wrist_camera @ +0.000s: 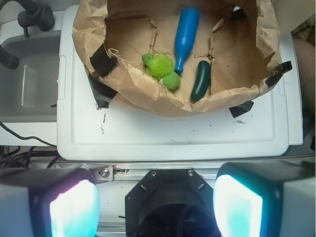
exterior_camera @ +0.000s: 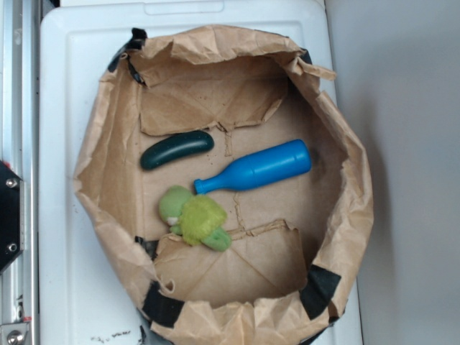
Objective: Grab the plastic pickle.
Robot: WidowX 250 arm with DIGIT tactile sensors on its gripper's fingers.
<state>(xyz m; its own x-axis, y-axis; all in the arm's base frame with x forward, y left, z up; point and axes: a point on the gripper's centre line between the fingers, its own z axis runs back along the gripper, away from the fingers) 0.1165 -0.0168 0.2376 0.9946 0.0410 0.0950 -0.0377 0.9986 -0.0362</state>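
Approach stage: the gripper [wrist_camera: 156, 207] hangs back with fingers spread wide, nothing held; next it must reach over the paper-bag wall [wrist_camera: 163, 101] to the plastic pickle [wrist_camera: 201, 80].

Lab bench: aluminium rail [wrist_camera: 197, 165], cables [wrist_camera: 19, 143].

Hand [wrist_camera: 156, 207]: two grey blocky fingers [wrist_camera: 49, 202] with glowing pale cyan pads. Between them, a black octagonal mount with small silver screws.
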